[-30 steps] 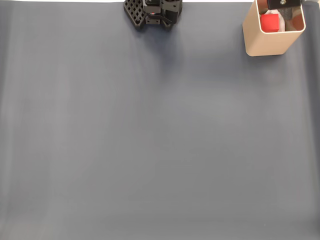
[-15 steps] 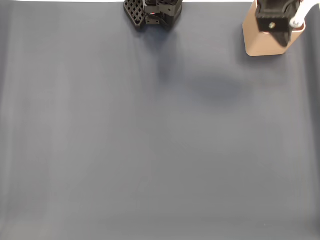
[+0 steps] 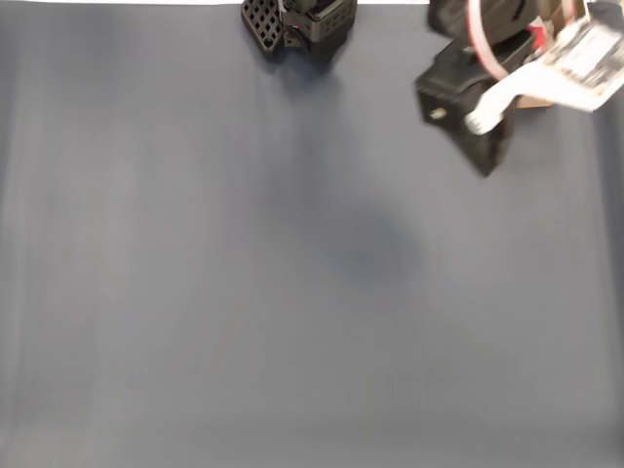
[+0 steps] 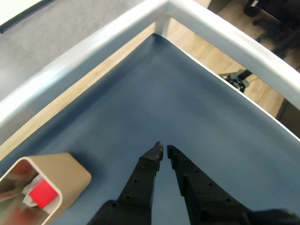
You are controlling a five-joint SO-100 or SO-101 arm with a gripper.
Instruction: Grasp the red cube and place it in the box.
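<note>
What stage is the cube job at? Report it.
Done: the red cube lies inside the box, seen in the wrist view. In hand: nothing; the gripper is above the mat beside the box, fingers nearly shut with nothing between them. Left: apparently nothing but parking the arm.

This looks like an office or lab room set up as a robot test bench. A dark blue-grey mat (image 4: pixel 154 93) covers a wooden table edged by a metal rail (image 4: pixel 225 35). Beyond that rail lie wood flooring (image 4: pixel 262 96) and the wheeled base of an office chair (image 4: pixel 269 16).
</note>
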